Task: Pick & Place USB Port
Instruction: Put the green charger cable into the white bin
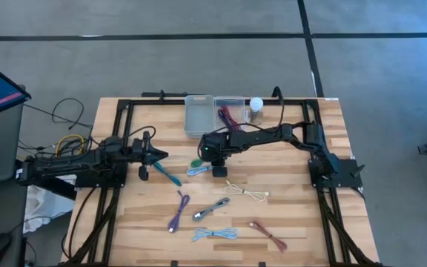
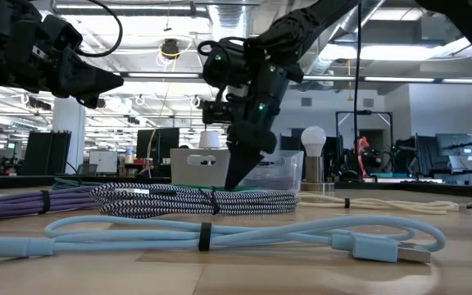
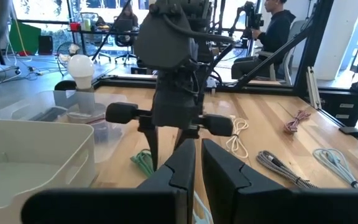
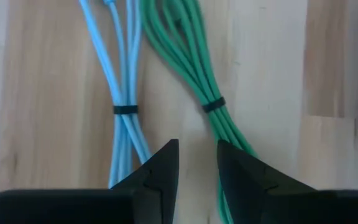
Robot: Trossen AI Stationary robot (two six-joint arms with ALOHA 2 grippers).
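Several tied USB cables lie on the wooden table. My right gripper (image 1: 218, 169) points straight down near the table's middle, fingers a little open (image 4: 197, 149). Its tips stand over bare wood between a light blue cable (image 4: 124, 109) and a green cable (image 4: 213, 106), the green one close beside one finger. I cannot tell whether it touches either. My left gripper (image 1: 161, 156) hangs shut above the table's left part (image 2: 117, 80), facing the right gripper. A teal cable (image 1: 169, 175) lies on the wood below it.
At the far edge stand a white bin (image 1: 197, 116), a clear bin holding cables (image 1: 230, 113) and a light bulb (image 1: 256, 105). Cream (image 1: 247, 193), purple (image 1: 178, 211), braided grey (image 1: 211, 210), pale blue (image 1: 215, 233) and maroon (image 1: 267, 233) cables lie nearer. People sit beyond the table.
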